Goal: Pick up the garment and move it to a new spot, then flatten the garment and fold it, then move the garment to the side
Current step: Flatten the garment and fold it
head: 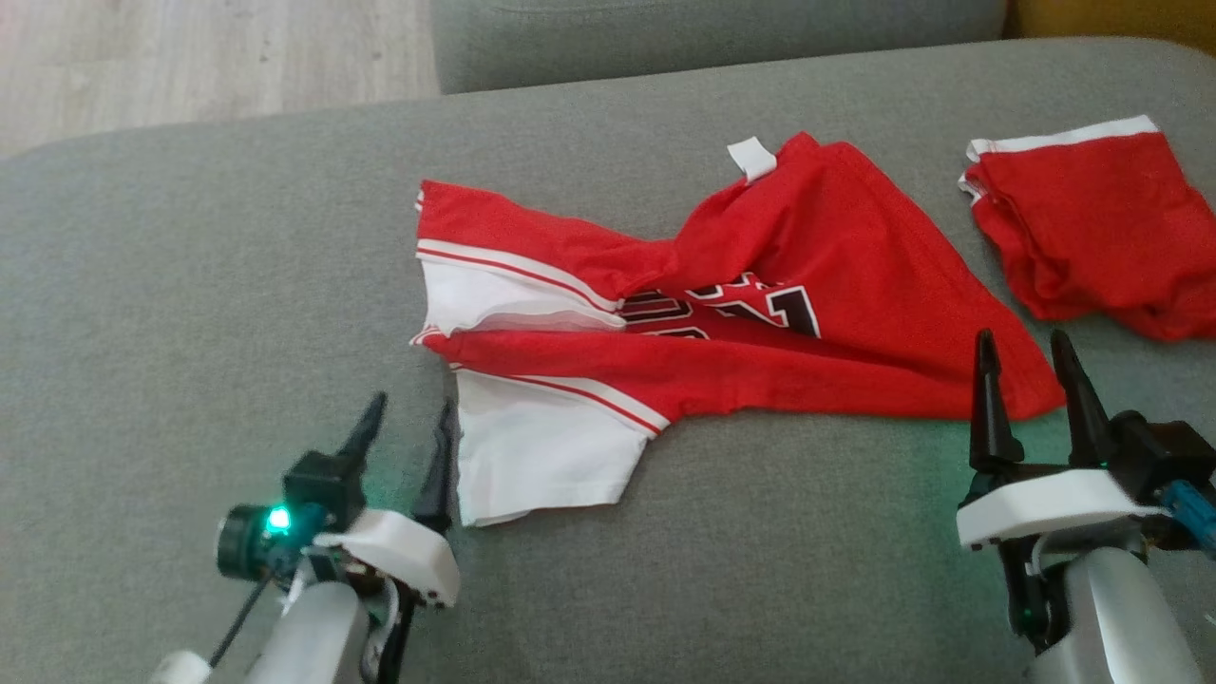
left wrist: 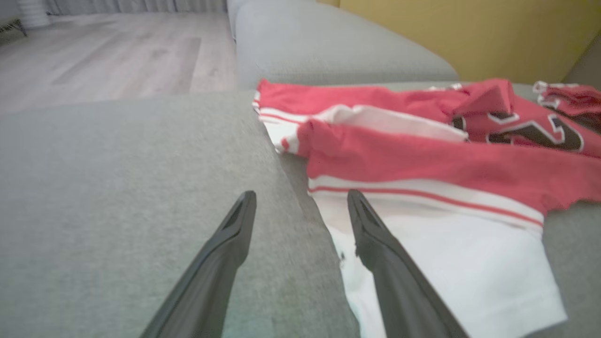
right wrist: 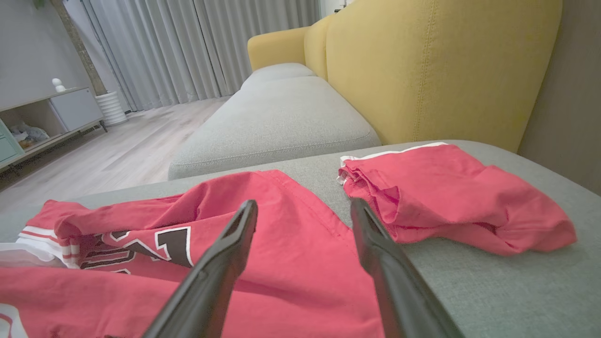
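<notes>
- My left claw (head: pixel 413 404) stands open and grips nothing. Its fingers straddle the left edge of the jersey's white panel (head: pixel 532 446). In the left wrist view one finger lies over white cloth, the other over bare sofa cushion (head: pixel 190 332). I cannot tell whether either finger touches.
- My right claw (head: pixel 1021 337) is likewise open and empty, with its tips over the red hem corner.
- Seen from the head, the claws sit at 7 and 4 o'clock of the cloth, at its opposite lower ends. I judge that this placement suits taking both ends and drawing the cloth out flat.
- The jersey (head: pixel 760 313) lies mid-cushion and is not yet flat. A red fold crosses its middle, and the upper body is bunched toward 1 o'clock.
- Appearance: red body, with white panels trimmed in thin red stripes at the 9 o'clock end. A black number (head: pixel 750 309) outlined in white is partly buried under the fold. A white label tab (head: pixel 752 158) sits at the top edge.
- A second red garment (head: pixel 1092 237) with white trim lies folded at 2 o'clock, near the jersey but apart from it.
</notes>
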Tool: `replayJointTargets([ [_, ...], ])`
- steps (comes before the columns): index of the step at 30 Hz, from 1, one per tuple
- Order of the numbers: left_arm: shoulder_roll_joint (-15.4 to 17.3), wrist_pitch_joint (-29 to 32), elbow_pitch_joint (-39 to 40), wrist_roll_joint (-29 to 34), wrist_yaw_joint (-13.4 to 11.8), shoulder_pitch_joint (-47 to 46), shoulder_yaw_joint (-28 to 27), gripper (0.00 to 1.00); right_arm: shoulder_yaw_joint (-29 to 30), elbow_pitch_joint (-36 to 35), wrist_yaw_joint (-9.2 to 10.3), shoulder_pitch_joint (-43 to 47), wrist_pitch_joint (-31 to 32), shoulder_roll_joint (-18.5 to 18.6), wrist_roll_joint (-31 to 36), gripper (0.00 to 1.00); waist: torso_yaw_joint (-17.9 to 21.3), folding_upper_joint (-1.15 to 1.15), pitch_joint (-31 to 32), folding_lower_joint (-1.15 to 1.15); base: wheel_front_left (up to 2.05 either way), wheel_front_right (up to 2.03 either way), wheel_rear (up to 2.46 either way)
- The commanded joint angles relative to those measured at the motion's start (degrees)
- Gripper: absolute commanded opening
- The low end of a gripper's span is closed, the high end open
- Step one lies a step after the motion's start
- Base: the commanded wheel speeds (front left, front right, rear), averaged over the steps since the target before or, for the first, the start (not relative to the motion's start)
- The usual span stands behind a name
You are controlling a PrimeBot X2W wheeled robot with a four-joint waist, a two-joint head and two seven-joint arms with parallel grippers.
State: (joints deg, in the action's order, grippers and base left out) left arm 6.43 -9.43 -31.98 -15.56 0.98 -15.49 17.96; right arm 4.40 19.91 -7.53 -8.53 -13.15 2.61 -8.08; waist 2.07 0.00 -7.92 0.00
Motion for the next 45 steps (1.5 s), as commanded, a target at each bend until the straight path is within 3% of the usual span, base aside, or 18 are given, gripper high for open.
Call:
replayJointTargets([
  [1,0.46,0.75,0.55,0.55,0.03,-1.98,-0.97,1.00,-1.50,-2.01,0.04,-1.49,-0.70,0.27,-0.27,1.00,0.74,0.00,-0.63,0.00,0.00,0.00,0.00],
  [14,-0.31,9.40,-2.22,1.17,0.46,1.16,3.92,1.00,-1.46,-0.41,0.04,-1.55,-1.26,0.27,-0.82,1.00,1.47,0.00,0.17,0.00,0.00,0.00,0.00],
  [24,0.06,16.70,-0.43,-0.11,2.67,2.39,6.50,1.00,-1.90,1.00,0.04,-2.29,-1.55,0.27,-1.42,1.00,2.18,0.00,0.39,0.00,0.00,0.00,0.00],
  [26,0.26,16.91,0.75,-0.62,2.86,2.56,6.39,0.00,-1.79,1.26,0.04,-2.44,-1.61,0.27,-1.53,1.00,2.27,0.00,0.36,0.00,0.00,0.00,0.00],
  [35,1.48,15.02,5.22,-1.47,1.43,2.75,4.84,0.00,-1.06,2.48,0.04,-2.45,-1.75,0.27,-1.36,1.00,1.82,0.00,1.16,0.00,0.00,0.00,0.00],
  [45,1.67,3.29,11.08,-2.36,-2.60,1.94,-0.01,0.00,1.74,5.31,0.04,-2.50,-0.81,0.27,1.09,1.00,0.84,0.00,2.38,0.00,0.00,0.00,0.00],
])
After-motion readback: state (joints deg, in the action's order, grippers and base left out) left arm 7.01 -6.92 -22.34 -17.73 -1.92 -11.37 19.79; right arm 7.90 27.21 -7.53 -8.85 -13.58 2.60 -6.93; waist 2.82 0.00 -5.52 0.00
